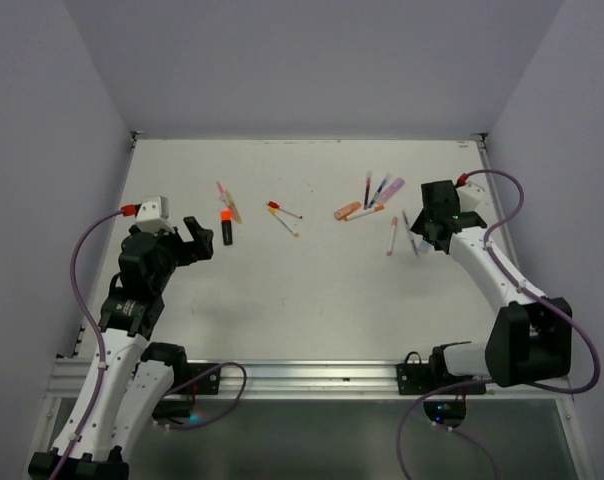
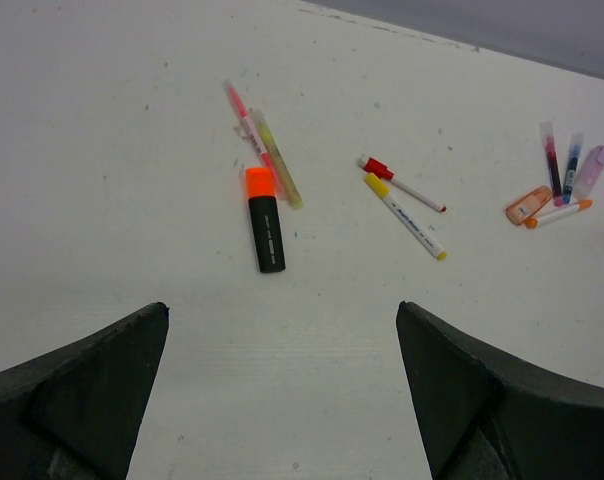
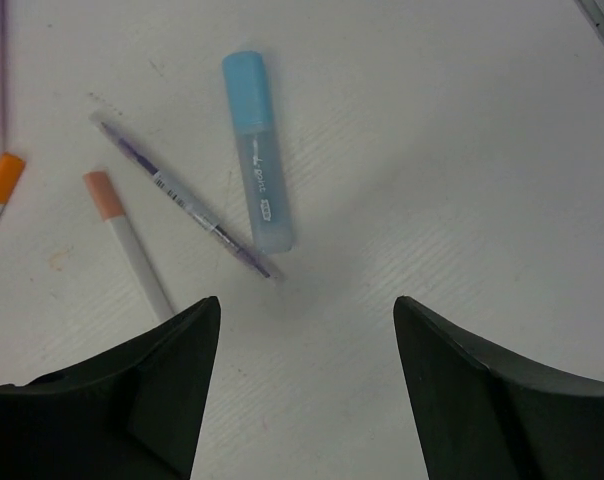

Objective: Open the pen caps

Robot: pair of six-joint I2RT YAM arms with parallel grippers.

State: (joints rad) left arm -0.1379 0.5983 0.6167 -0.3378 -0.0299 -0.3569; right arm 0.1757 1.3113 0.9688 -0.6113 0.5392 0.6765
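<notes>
Black fingers (image 2: 92,390) of my left claw (image 2: 282,320) fill the bottom corners of the left wrist view. They are spread wide, with bare table (image 2: 102,150) between them and nothing pinched. Just beyond the gap lies a black highlighter (image 2: 268,238), its orange cap (image 2: 259,182) seated on the far end. Right beside that cap, a pink pen (image 2: 238,104) and a yellow-green pen (image 2: 280,168) lie together, slanting away to the left. To their right are two thin white pens close to each other, one with a red cap (image 2: 378,168) and one with a yellow cap (image 2: 377,186), both caps on. Farther right sits a small cluster: a stubby orange highlighter (image 2: 528,204), a pale purple highlighter (image 2: 591,170) and a few thin pens too small for me to tell whether they are capped.

My right claw (image 3: 305,310) is spread less wide and grips nothing. Beyond it lies a light blue highlighter (image 3: 264,195) with its light blue cap (image 3: 246,88) on the far end. A thin purple pen (image 3: 187,208) slants along its left side, its near tip at the highlighter's base; I cannot tell whether they touch. Left of that lies a white pen (image 3: 142,265) with a peach cap (image 3: 102,193) on.

From above, my left claw is just left of the black highlighter, and my right claw is at the right end of the scattered pens.
</notes>
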